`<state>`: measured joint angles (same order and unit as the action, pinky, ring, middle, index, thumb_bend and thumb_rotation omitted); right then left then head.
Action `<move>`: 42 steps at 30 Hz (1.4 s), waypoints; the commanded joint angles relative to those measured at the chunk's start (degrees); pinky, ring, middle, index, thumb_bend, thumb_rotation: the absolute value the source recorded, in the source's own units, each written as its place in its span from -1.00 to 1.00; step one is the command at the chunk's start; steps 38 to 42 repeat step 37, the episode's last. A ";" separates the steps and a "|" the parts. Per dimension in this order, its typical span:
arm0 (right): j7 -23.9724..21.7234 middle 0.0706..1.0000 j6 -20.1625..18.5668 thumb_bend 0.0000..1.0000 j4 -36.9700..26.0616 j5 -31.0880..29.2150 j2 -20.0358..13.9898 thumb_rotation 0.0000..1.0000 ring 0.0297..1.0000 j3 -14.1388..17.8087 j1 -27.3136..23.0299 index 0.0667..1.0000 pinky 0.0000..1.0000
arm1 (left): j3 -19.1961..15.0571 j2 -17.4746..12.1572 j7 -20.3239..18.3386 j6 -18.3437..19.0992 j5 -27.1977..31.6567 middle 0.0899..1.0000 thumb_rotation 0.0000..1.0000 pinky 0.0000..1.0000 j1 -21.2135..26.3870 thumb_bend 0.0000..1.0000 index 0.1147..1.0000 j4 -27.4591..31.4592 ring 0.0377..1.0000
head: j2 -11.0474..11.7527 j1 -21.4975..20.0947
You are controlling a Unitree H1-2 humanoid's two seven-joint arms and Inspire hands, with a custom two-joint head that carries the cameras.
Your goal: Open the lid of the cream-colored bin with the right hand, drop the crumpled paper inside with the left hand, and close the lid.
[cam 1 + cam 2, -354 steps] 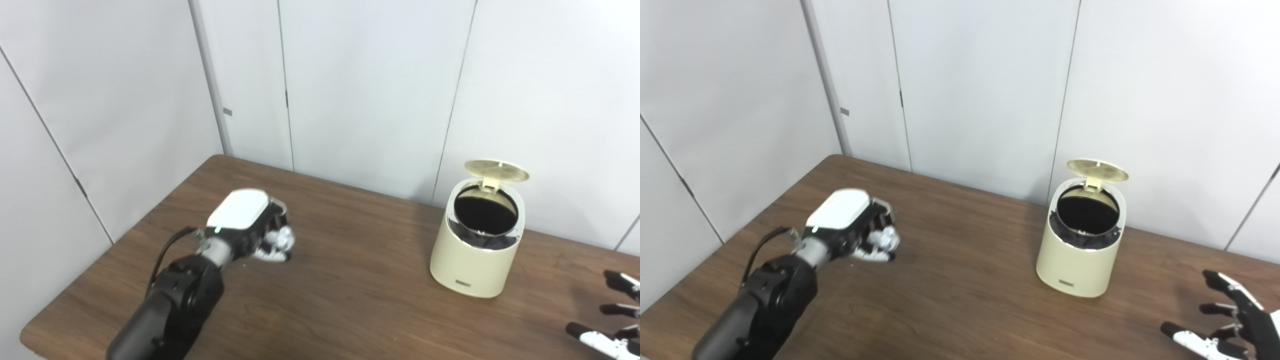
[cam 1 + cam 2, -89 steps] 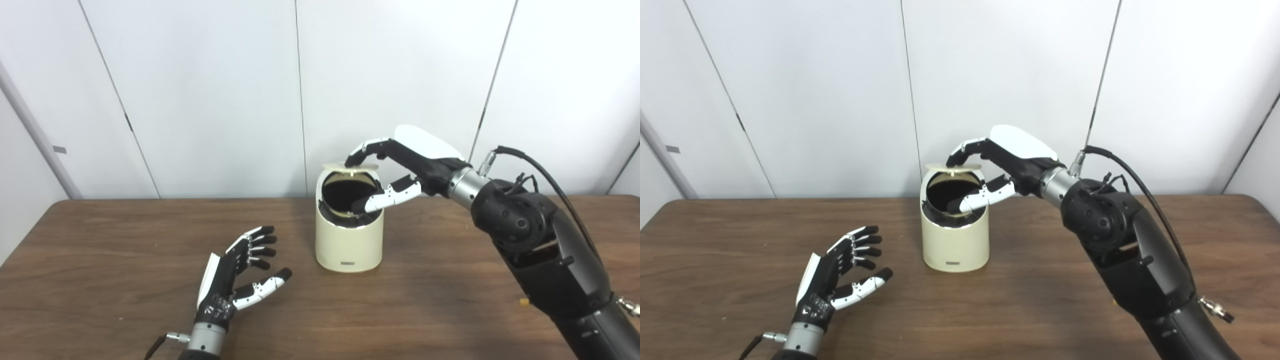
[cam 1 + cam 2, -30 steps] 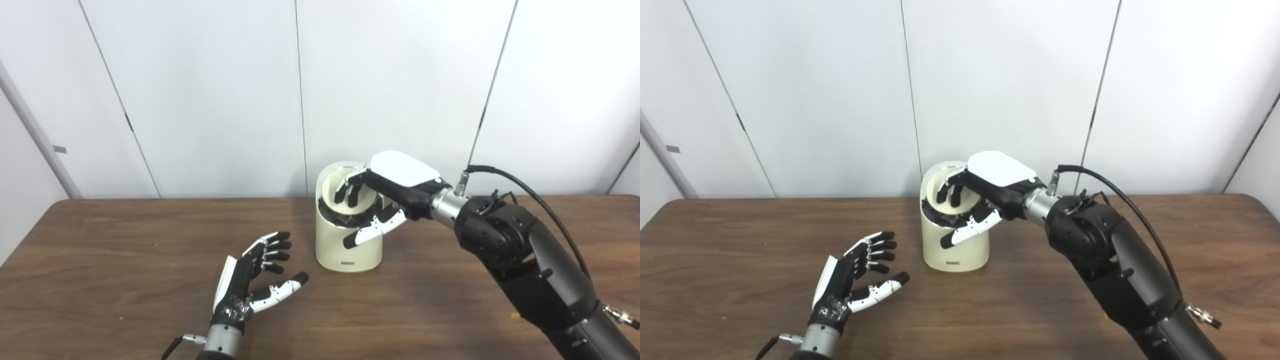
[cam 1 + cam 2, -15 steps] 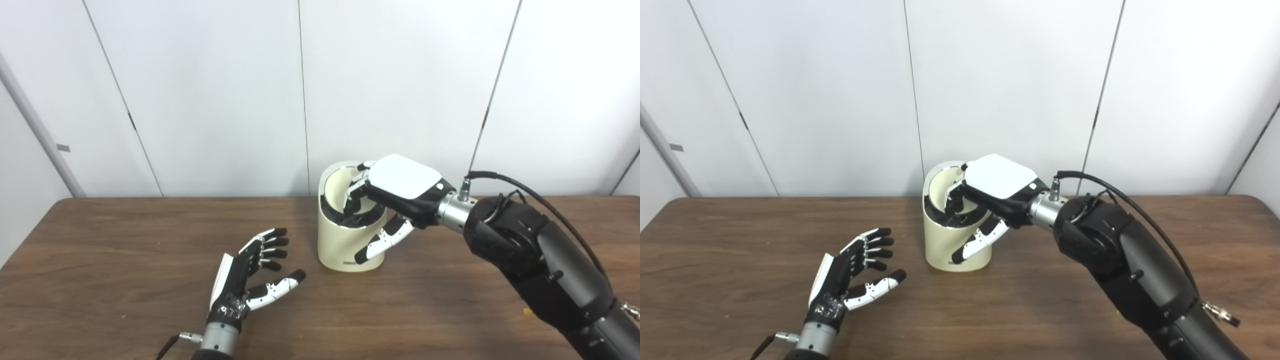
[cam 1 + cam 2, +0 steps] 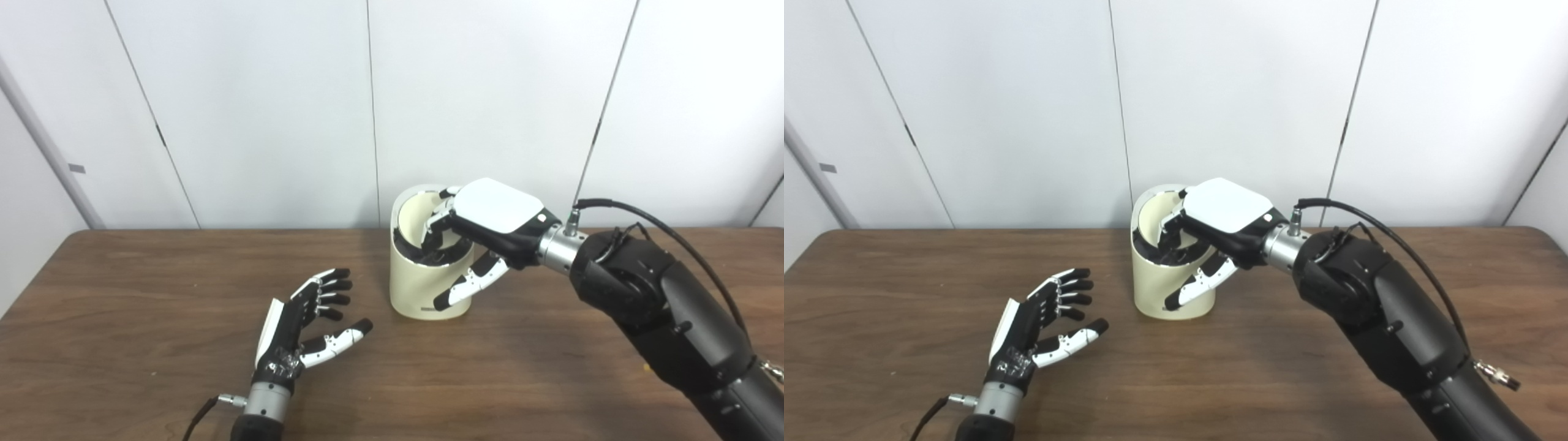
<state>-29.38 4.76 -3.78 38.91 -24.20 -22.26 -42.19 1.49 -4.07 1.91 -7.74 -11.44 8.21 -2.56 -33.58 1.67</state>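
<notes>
I am at a brown wooden table [image 5: 153,275] that runs left to right in front of a plain white panelled wall [image 5: 257,110].

The cream-colored bin [image 5: 422,288] stands toward the far middle of the table, close to the wall. It stands upright. Its lid [image 5: 409,215] is down inside the round opening, pale and sloped, with a dark gap showing along its near edge, so it does not look fully seated.

My right hand [image 5: 484,236] comes in from the right on a thick black arm [image 5: 661,312] and sits on top of the bin. Its white back faces up. The fingers [image 5: 436,225] curl down over the right rim and press onto the lid, while the thumb [image 5: 468,285] stretches down along the outside of the bin's right wall. The hand is partly closed, bearing on the lid and rim; I cannot tell whether it truly grips anything.

My left hand [image 5: 303,324] hovers above the table near and to the left of the bin, apart from it. It is held with the palm turned toward the bin, fingers spread and loosely bent, holding nothing.

The crumpled paper is not visible anywhere on the table; the lid covers the inside of the bin.
</notes>
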 commanded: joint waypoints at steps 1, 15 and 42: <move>-0.49 0.30 -3.51 0.30 -1.74 -3.24 1.03 0.09 0.62 2.88 -1.30 0.30 0.67 | -0.05 -0.29 0.16 -0.45 0.06 0.46 -0.59 0.22 1.15 0.52 0.54 1.69 0.37 | -0.06 0.01; 3.69 0.72 -13.54 0.23 -6.26 -14.72 3.45 0.09 0.70 16.77 -0.74 0.67 0.49 | -0.06 -1.08 -0.21 -1.29 0.32 0.47 -0.59 0.21 1.40 0.51 0.54 1.19 0.36 | 0.11 -0.36; 16.21 0.81 -9.58 0.46 -6.44 -20.13 6.11 -0.31 0.66 20.49 23.38 0.82 0.41 | -0.15 -2.98 -1.12 -2.71 1.76 0.45 -0.69 0.13 2.69 0.47 0.52 -0.25 0.33 | 0.89 -3.97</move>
